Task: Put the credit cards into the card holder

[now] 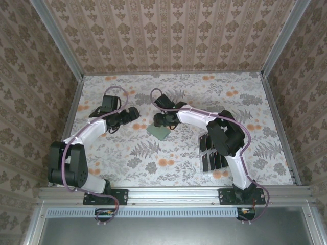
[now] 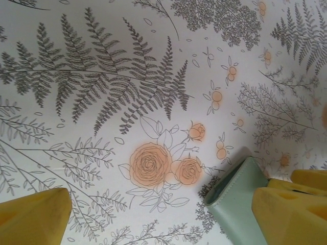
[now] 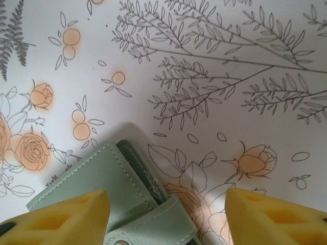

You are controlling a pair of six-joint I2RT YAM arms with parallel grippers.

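two grippers hang low over the floral-printed tabletop (image 1: 204,97), and the small, flat, sage-green folding wallet (image 1: 159,132) lies on it between them, turned corner-on to the arms like a diamond in the top view. the right gripper (image 1: 164,120) is the nearer one, sitting just beyond the wallet's far corner. in the right wrist view its jaws stand apart and clamp nothing. the wallet (image 3: 110,186) lies inside the span of its yellow fingers (image 3: 56,219) but off-centre: it crowds the finger at the view's left, while bare tabletop shows between it and the other finger. the wallet's opening edge, showing a strip of grey-blue lining, runs diagonally across that span rather than square to it. any grip probably turns on shifting toward the wallet's side, or rotating the wrist, before closing. the left gripper (image 1: 131,114) is spread wide and empty, and the wallet (image 2: 235,204) sits just beside one of its fingers, not between them. the thin black rectangular cards (image 1: 210,162) stand in a clear plastic slotted rack (image 1: 204,172) beside the right arm's elbow, well apart from the wallet, so none appears to be loaded yet.
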